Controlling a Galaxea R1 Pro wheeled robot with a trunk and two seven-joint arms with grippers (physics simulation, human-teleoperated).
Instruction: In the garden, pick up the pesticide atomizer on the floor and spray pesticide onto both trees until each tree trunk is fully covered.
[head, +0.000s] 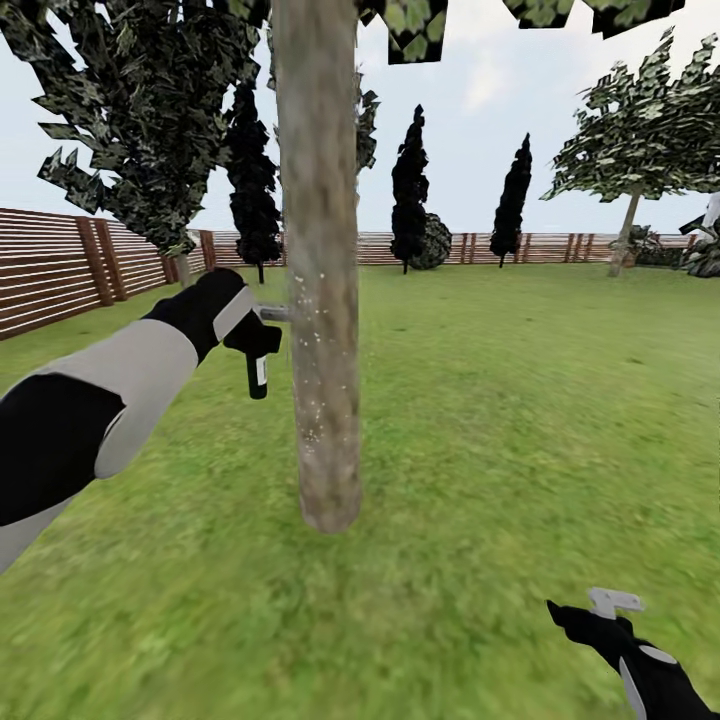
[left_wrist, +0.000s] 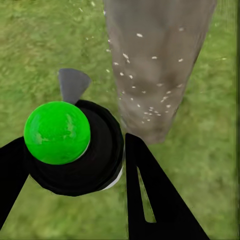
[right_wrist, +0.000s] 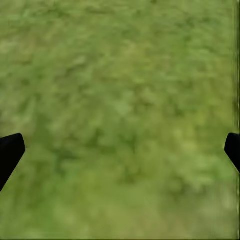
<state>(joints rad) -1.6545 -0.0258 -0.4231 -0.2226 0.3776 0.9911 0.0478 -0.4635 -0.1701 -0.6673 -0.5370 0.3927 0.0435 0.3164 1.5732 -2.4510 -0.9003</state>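
- Pesticide atomizer (head: 258, 372) is clamped in the left gripper (head: 262, 338), hanging bottle-down below the fingers, with its grey nozzle (head: 274, 313) pointed sideways at the tree trunk (head: 322, 300) just beside it
- In the left wrist view the black bottle (left_wrist: 80, 150) with a green marker ball (left_wrist: 57, 132) on it is seen pinched between the two dark fingers (left_wrist: 150, 195), and the trunk (left_wrist: 155, 65) stands just ahead of them
- White specks are scattered over the bark (head: 312, 400) level with and below the nozzle, so the spraying step is judged to be under way on this trunk; the bark above the gripper looks far less dotted
- For good coverage, the nozzle is best kept squarely facing the bark and close without touching it, and swept up and down the column; the far side of the trunk is hidden, so a move around it is probably called for
- The grip should be kept firm, since a slipped bottle would turn the jet off the bark
- The right gripper (head: 615, 603) is held low over the grass (right_wrist: 120, 120), well apart from the trunk, its fingers spread and carrying nothing
- A second thick-trunked tree (head: 626, 232) stands far ahead of the right gripper near the fence (head: 60, 265) and is judged still to be sprayed
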